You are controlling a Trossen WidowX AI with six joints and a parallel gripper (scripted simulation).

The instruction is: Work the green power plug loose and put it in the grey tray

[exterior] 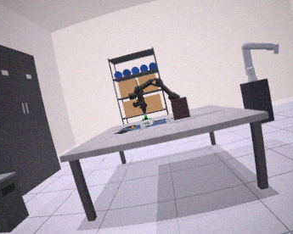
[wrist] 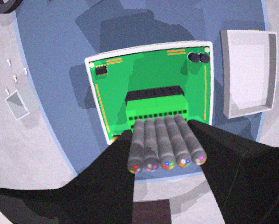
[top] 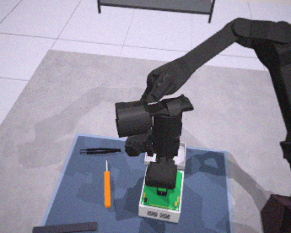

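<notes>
Between jaws, green plug, wrist-view only.

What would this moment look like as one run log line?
gripper: closed on green plug | plug: at circuit board | grey tray: beside board

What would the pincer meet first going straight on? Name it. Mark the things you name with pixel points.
Probably the board (top: pixel 172 197) (wrist: pixel 150 72), under the plug (wrist: pixel 157 107) (exterior: pixel 145 116) that the pincer (top: pixel 161 185) (exterior: pixel 145 114) (wrist: pixel 160 131) grips; how near the fingertips are is unclear.
</notes>
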